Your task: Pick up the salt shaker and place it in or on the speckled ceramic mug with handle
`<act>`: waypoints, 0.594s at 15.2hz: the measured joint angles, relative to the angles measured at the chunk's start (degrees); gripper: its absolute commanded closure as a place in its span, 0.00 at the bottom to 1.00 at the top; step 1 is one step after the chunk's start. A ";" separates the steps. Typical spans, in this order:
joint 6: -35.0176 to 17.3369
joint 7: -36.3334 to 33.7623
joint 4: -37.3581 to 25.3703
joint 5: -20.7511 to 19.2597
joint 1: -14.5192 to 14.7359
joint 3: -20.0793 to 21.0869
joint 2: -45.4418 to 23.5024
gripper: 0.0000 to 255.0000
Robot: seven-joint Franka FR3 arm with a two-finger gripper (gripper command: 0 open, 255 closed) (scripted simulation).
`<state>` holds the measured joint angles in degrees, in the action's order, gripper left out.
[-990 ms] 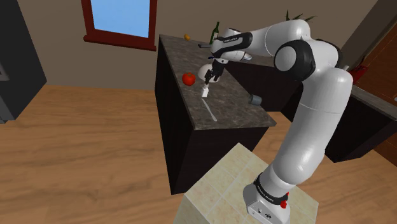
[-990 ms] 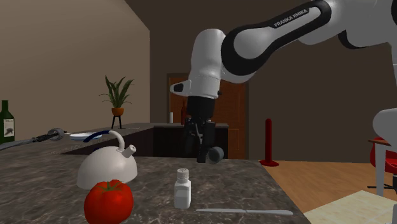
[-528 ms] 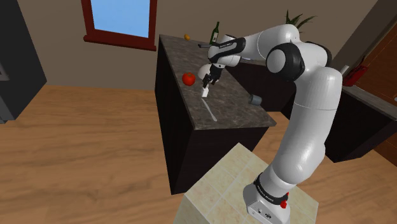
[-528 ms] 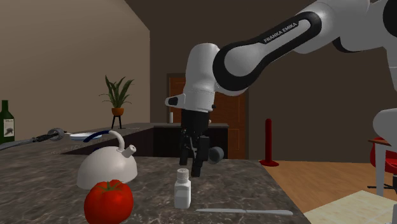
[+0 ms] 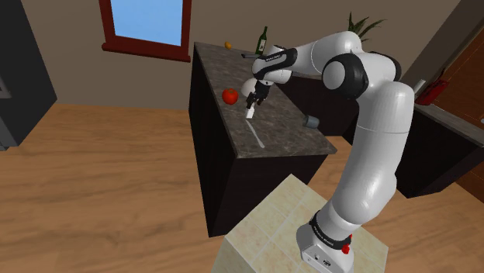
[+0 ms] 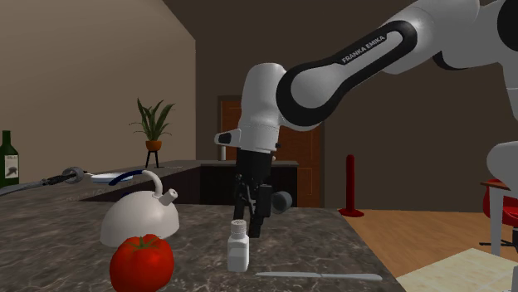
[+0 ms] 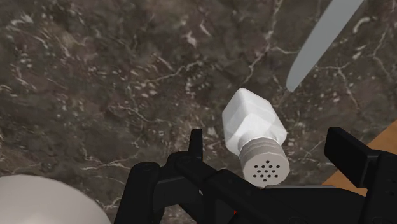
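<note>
A white salt shaker (image 5: 250, 112) (image 6: 238, 247) (image 7: 254, 130) with a perforated cap stands upright on the dark marbled counter (image 5: 287, 128). My black gripper (image 5: 252, 98) (image 6: 251, 224) (image 7: 267, 145) hangs just above it, open. In the wrist view the cap lies between the two spread fingers, and neither finger touches it. The mug (image 5: 312, 122) (image 6: 283, 200) is a small grey cup near the counter edge on the shoulder view's right; in the second exterior view it is partly behind my hand.
A red tomato (image 5: 230, 95) (image 6: 142, 264) and a white kettle (image 6: 141, 217) (image 7: 38, 200) sit close to the shaker. A knife (image 5: 258, 138) (image 6: 318, 276) (image 7: 324, 41) lies beside it. A wine bottle (image 5: 263, 39) (image 6: 8, 159) and an orange (image 5: 228, 45) stand farther off.
The hand has come down and moved toward the second exterior view's left, ending right over the shaker's cap. The fingers stayed apart; the shaker has not moved.
</note>
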<state>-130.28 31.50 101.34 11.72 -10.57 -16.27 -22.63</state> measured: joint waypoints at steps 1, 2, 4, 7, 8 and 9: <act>0.00 0.00 0.00 0.00 0.00 0.00 0.00 1.00; 0.00 0.00 0.00 0.00 0.00 0.00 0.00 1.00; 0.00 0.00 -0.01 0.00 0.00 0.00 0.01 1.00; 0.00 -0.01 -0.01 0.00 0.00 0.00 0.01 1.00; -0.01 -0.01 -0.01 0.00 0.00 0.00 0.01 1.00; -0.01 -0.01 -0.01 0.00 0.00 0.00 0.01 1.00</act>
<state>-130.29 31.49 101.34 11.72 -10.56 -16.27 -22.63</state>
